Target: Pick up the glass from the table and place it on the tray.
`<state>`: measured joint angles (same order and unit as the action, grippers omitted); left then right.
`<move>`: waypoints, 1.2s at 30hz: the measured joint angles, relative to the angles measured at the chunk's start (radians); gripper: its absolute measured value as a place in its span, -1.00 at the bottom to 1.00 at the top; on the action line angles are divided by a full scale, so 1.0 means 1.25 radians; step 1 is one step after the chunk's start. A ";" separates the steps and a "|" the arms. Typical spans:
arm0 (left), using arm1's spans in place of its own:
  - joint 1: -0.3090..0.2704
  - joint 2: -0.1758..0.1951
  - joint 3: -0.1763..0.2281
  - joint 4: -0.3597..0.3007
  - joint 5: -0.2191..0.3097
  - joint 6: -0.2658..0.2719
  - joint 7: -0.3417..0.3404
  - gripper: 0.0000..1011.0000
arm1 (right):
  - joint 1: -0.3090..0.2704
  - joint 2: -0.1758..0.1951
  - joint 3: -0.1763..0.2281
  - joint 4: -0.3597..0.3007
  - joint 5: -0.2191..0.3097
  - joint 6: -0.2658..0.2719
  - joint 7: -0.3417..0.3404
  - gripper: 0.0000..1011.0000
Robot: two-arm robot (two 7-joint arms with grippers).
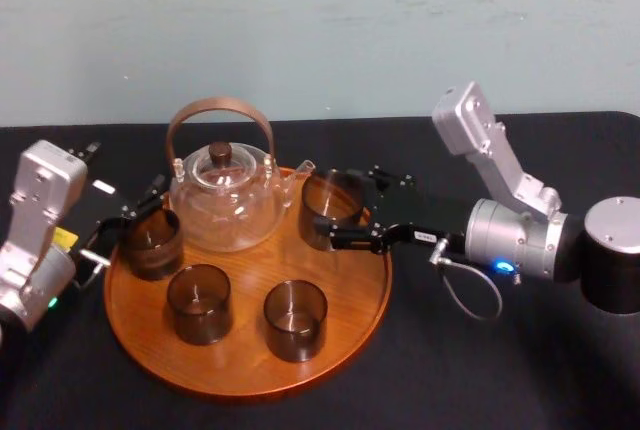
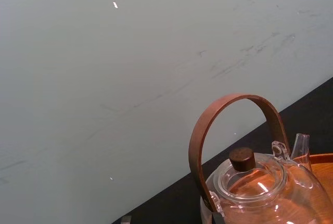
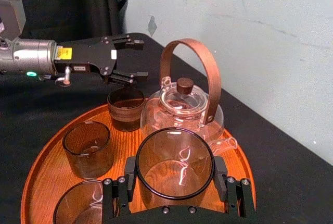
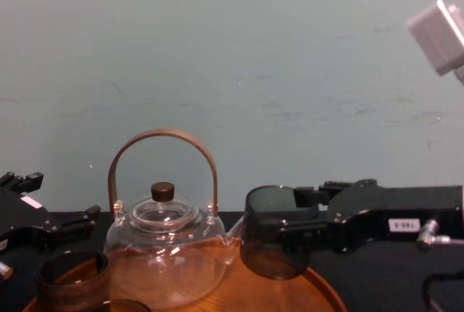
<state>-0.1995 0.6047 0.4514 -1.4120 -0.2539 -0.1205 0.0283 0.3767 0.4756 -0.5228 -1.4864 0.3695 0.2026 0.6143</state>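
My right gripper [image 1: 340, 212] is shut on a smoky glass [image 1: 322, 200], with a finger on each side of it, as the right wrist view makes plain around the glass [image 3: 175, 161]. The glass is upright over the back right part of the round wooden tray [image 1: 240, 365], its base well above the rim. It does not touch the wood. My left gripper [image 1: 135, 212] is open at the tray's left edge, just above another dark glass [image 1: 152, 242], its fingers [image 3: 130, 76] apart with nothing between them.
A clear glass teapot [image 1: 222, 195] with a brown hoop handle stands at the back of the tray, close to the left of the held glass. Two more dark glasses [image 1: 199, 302] [image 1: 295, 319] stand toward the tray's front. Black cloth covers the table around it.
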 joint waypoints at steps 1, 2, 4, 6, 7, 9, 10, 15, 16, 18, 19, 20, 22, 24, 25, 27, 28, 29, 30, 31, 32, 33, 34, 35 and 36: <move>0.000 0.000 0.000 0.000 0.000 0.000 0.000 0.98 | 0.004 -0.002 -0.006 0.009 0.000 -0.005 0.000 0.78; 0.000 0.000 0.000 0.000 0.000 0.000 0.000 0.98 | 0.005 -0.003 -0.009 0.013 0.000 -0.008 0.000 0.78; 0.000 0.000 0.000 0.000 0.000 0.000 0.000 0.98 | 0.008 -0.005 -0.014 0.022 0.000 -0.014 0.001 0.78; 0.000 0.000 0.000 0.000 0.000 0.000 0.000 0.98 | 0.014 -0.006 -0.024 0.037 0.000 -0.023 0.004 0.78; 0.000 0.000 0.000 0.000 0.000 0.000 0.000 0.98 | 0.017 -0.007 -0.030 0.048 0.000 -0.030 0.006 0.78; 0.000 0.000 0.000 0.000 0.000 0.000 0.000 0.98 | 0.020 -0.008 -0.036 0.059 -0.001 -0.038 0.009 0.78; 0.000 0.000 0.000 0.000 0.000 0.000 0.000 0.98 | 0.022 -0.008 -0.038 0.065 -0.001 -0.041 0.010 0.78; 0.000 0.000 0.000 0.000 0.000 0.000 0.000 0.98 | 0.029 -0.013 -0.050 0.097 -0.004 -0.059 0.014 0.78; 0.000 0.000 0.000 0.000 0.000 0.000 0.000 0.98 | 0.030 -0.014 -0.051 0.101 -0.004 -0.062 0.015 0.78; 0.000 0.000 0.000 0.000 0.000 0.000 0.000 0.98 | 0.032 -0.016 -0.055 0.114 -0.004 -0.067 0.017 0.78; 0.000 0.000 0.000 0.000 0.000 0.000 0.000 0.98 | 0.033 -0.017 -0.056 0.117 -0.004 -0.069 0.018 0.78; 0.000 0.000 0.000 0.000 0.000 0.000 0.000 0.98 | 0.035 -0.018 -0.059 0.124 -0.005 -0.071 0.019 0.78; 0.000 0.000 0.000 0.000 0.000 0.000 0.000 0.98 | 0.036 -0.020 -0.061 0.131 -0.006 -0.073 0.020 0.78; 0.000 0.000 0.000 0.000 0.000 0.000 0.000 0.98 | 0.038 -0.022 -0.064 0.140 -0.007 -0.077 0.020 0.78; 0.000 0.000 0.000 0.000 0.000 0.000 0.000 0.98 | 0.039 -0.023 -0.064 0.143 -0.008 -0.078 0.020 0.78; 0.000 0.000 0.000 0.000 0.000 0.000 0.000 0.98 | 0.040 -0.027 -0.066 0.152 -0.009 -0.080 0.020 0.78; 0.000 0.000 0.000 0.000 0.000 0.000 0.000 0.98 | 0.041 -0.028 -0.066 0.155 -0.010 -0.081 0.020 0.78; 0.000 0.000 0.000 0.000 0.000 0.000 0.000 0.98 | 0.042 -0.029 -0.066 0.157 -0.010 -0.081 0.020 0.78; 0.000 0.000 0.000 0.000 0.000 0.000 0.000 0.98 | 0.042 -0.031 -0.067 0.162 -0.010 -0.083 0.020 0.78; 0.000 0.000 0.000 0.000 0.000 0.000 0.000 0.98 | 0.043 -0.031 -0.067 0.164 -0.011 -0.083 0.019 0.78; 0.000 0.000 0.000 0.000 0.000 0.000 0.000 0.98 | 0.044 -0.033 -0.067 0.168 -0.011 -0.084 0.019 0.78; 0.000 0.000 0.000 0.000 0.000 0.000 0.000 0.98 | 0.044 -0.034 -0.067 0.170 -0.012 -0.085 0.019 0.78; 0.000 0.000 0.000 0.000 0.000 0.000 0.000 0.98 | 0.045 -0.035 -0.067 0.172 -0.012 -0.085 0.018 0.78; 0.000 0.000 0.000 0.000 0.000 0.000 0.000 0.98 | 0.045 -0.036 -0.067 0.174 -0.013 -0.085 0.017 0.78; 0.000 0.000 0.000 0.000 0.000 0.000 0.000 0.98 | 0.046 -0.038 -0.067 0.177 -0.014 -0.085 0.016 0.78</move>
<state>-0.1996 0.6047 0.4514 -1.4119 -0.2539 -0.1205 0.0283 0.4343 0.4280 -0.6066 -1.2647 0.3526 0.0961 0.6347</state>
